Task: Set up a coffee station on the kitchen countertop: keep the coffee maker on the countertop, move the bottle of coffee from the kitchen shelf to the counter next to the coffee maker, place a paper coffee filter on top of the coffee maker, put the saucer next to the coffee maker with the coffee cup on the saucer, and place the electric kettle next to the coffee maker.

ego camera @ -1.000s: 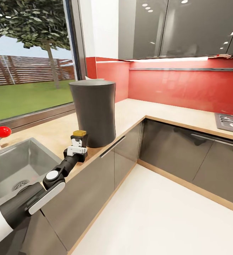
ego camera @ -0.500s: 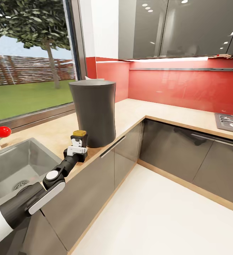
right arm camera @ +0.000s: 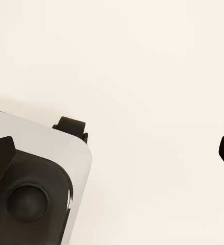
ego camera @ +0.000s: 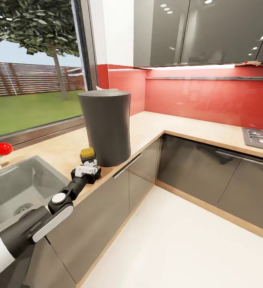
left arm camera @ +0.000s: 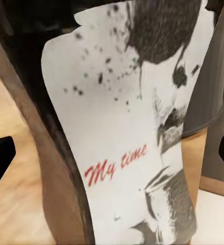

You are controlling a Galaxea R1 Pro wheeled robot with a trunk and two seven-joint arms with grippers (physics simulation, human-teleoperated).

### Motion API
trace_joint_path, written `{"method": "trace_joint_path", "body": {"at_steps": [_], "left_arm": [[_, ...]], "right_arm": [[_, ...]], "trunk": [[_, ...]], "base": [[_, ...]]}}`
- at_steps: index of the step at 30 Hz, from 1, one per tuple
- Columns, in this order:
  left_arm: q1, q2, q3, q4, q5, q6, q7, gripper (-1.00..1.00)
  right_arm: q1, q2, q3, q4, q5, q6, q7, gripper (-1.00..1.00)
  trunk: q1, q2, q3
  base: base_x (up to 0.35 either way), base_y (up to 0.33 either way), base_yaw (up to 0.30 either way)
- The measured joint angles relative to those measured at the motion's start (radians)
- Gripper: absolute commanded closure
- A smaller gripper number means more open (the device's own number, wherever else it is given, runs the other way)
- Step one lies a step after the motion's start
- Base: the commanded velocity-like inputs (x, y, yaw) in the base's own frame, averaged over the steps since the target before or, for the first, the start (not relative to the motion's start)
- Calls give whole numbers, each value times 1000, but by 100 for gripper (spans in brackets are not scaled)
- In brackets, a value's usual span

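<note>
Left gripper (ego camera: 88, 165) is open around the bottle of coffee (ego camera: 87, 153) beside the coffee maker (ego camera: 105, 126).

A home kitchen: a steel sink (ego camera: 15, 188) sits in the pale beige wood-look surface (ego camera: 147, 128), with glossy dark cabinets (ego camera: 211, 180) beneath and a red glossy backsplash (ego camera: 211, 100) behind.

I see bare countertop (ego camera: 175, 130) open beyond the coffee maker (ego camera: 106, 126), which blocks passage just behind the bottle of coffee (ego camera: 87, 153).

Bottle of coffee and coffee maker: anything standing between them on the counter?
No. In the head view, the bottle of coffee stands beside the coffee maker, with nothing between them.
</note>
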State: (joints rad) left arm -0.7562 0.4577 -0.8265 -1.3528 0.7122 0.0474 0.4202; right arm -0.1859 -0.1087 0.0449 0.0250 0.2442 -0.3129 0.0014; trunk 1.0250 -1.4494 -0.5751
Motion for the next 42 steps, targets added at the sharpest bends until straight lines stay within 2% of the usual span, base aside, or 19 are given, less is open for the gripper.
{"method": "trace_joint_path", "body": {"at_steps": [23, 32, 42], "left_arm": [[0, 0, -2, -3, 0, -1, 0, -100], [0, 0, -1, -3, 0, -1, 0, -100], [0, 0, -1, -9, 0, -1, 0, -100]], "right_arm": [[0, 0, 0, 0, 0, 0, 0, -100], [0, 0, 0, 0, 0, 0, 0, -100], [0, 0, 0, 0, 0, 0, 0, -100]], "trunk": [[0, 0, 0], [0, 0, 0], [1, 0, 0]], "base": [[-5, 0, 0], [-136, 0, 0], [-300, 0, 0]]}}
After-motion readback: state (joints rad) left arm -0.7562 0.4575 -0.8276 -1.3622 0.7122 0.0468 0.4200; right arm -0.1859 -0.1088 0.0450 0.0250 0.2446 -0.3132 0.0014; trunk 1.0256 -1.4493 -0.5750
